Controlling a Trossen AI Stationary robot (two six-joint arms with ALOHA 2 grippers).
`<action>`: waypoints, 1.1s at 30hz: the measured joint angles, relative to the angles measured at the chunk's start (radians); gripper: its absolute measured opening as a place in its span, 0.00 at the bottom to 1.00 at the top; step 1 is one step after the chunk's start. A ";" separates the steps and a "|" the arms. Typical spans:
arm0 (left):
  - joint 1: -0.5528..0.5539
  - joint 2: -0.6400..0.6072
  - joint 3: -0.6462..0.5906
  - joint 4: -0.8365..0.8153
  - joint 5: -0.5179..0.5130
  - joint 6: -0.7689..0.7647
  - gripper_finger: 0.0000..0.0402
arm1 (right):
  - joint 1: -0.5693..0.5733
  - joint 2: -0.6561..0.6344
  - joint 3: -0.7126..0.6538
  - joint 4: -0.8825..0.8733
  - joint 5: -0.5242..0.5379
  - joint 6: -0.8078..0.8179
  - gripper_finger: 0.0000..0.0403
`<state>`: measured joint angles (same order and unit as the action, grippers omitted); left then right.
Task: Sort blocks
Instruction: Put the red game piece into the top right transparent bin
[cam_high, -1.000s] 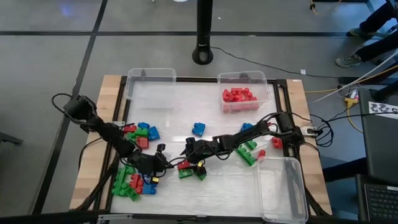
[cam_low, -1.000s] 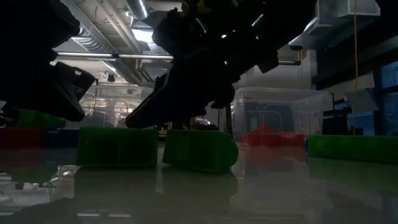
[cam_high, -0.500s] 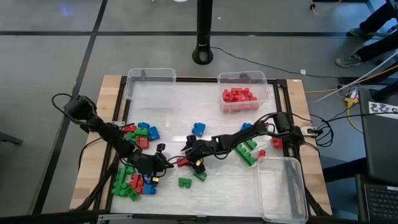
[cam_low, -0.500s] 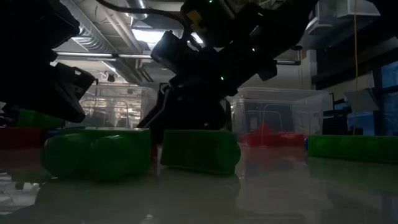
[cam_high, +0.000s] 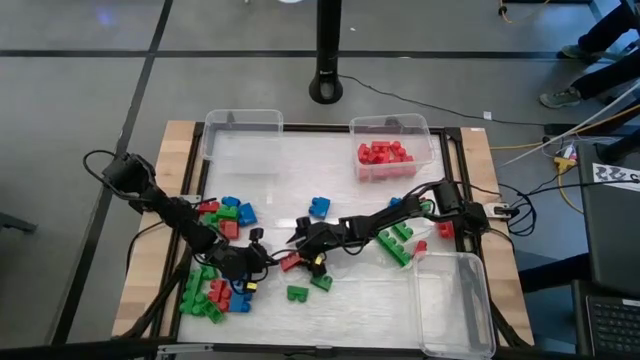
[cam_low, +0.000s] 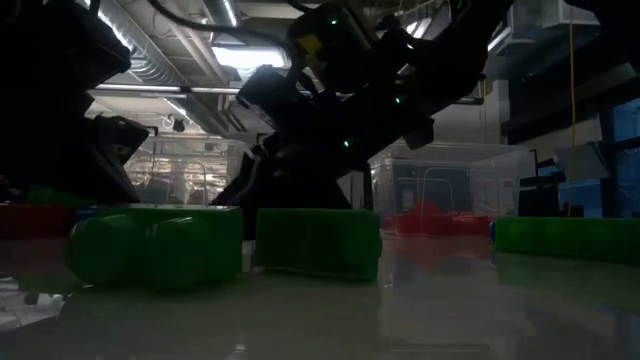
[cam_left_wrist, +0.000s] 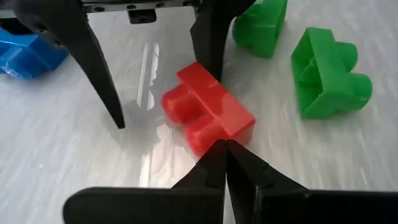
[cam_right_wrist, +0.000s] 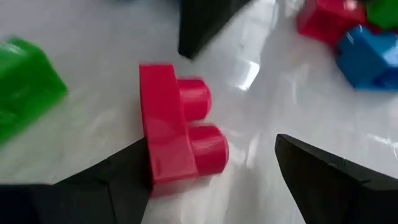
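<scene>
Your right claw (cam_high: 296, 252) stands wide open around a red block (cam_high: 291, 262) near the middle of the table (cam_high: 340, 160); one finger (cam_right_wrist: 106, 180) touches the flat side of the block, the other is apart from it. Your left claw (cam_high: 262, 258) is fully closed, its tips just beside the same red block. Two green blocks (cam_high: 309, 288) lie near, toward the front. More blocks (cam_high: 215, 295) sit in heaps on the left, and red ones in a clear bin (cam_high: 392, 125) at the back.
</scene>
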<state>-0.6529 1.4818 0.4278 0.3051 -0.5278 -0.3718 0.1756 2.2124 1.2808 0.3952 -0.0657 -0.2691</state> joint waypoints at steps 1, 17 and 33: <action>0.000 0.000 0.000 -0.004 0.000 -0.006 0.00 | -0.001 0.000 0.000 0.014 -0.012 0.000 0.80; 0.001 0.000 0.000 -0.002 0.097 -0.015 0.00 | -0.006 0.000 0.000 0.013 -0.009 0.001 0.80; 0.001 0.000 0.000 -0.004 0.141 -0.058 0.00 | -0.006 -0.001 0.000 0.015 -0.009 0.002 0.80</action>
<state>-0.6523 1.4818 0.4278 0.3012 -0.3871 -0.4299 0.1692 2.2116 1.2808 0.4099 -0.0750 -0.2668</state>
